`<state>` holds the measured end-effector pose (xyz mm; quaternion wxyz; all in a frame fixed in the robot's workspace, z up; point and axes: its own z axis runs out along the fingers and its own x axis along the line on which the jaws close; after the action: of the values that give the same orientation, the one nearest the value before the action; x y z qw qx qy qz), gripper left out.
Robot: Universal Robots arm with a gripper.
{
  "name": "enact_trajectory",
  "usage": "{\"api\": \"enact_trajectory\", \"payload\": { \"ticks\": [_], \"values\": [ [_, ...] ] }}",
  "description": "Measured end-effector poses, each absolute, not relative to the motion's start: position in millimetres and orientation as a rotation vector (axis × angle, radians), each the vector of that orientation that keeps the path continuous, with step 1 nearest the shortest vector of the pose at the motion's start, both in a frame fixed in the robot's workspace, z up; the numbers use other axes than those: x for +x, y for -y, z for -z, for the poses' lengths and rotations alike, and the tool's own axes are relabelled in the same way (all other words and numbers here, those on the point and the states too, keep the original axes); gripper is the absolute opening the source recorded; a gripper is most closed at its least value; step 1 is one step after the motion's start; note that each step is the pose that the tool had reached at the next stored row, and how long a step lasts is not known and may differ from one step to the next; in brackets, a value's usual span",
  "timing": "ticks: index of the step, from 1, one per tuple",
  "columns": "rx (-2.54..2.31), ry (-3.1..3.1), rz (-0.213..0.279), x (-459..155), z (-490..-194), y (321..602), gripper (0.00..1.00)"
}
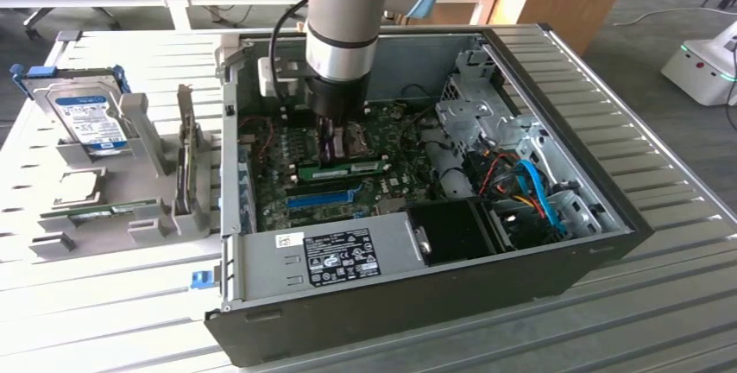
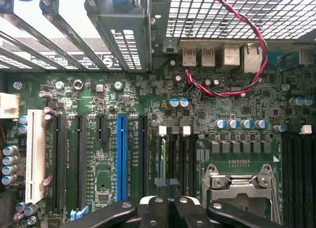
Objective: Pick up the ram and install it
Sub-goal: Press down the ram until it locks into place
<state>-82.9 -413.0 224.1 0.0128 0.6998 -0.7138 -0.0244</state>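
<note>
Noting, at the exterior view's left on the slatted metal table, a grey parts holder carrying several items: hard drive with blue label standing upright in the rear compartment, square silver chip lying flat in front of it, second ram stick lying flat in the front recess, thin board standing on edge in the slot nearest the case. Moving rightward to the open computer case, lying on its side with the side panel off and holding the green motherboard. Seeing the gripper reaching down inside the case over the motherboard, jaws pressed fully together and gripping nothing visible. Finding the ram lying lengthwise on the motherboard just beside the gripper tip, pale label facing up; not managing to tell whether seated in a slot or merely resting there. Noting the blue slot just in front of the ram, and a silver box with a white label along the front wall. Further right, recording a black fan shroud, then blue and orange cables bundled in the rightmost bay. Checking the wrist view: gripper with fingers touching each other, hovering above the blue slot, black memory slots and metal processor socket, with a red-and-black twisted wire looping near the rear ports.
</note>
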Motion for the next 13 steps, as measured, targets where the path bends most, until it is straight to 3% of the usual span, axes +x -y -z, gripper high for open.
{"api": "enact_trajectory", "payload": {
  "ticks": [13],
  "values": [
    [2.181, 2.224, 0.076, -82.8, -222.4, 413.0, 0.11]
  ]
}}
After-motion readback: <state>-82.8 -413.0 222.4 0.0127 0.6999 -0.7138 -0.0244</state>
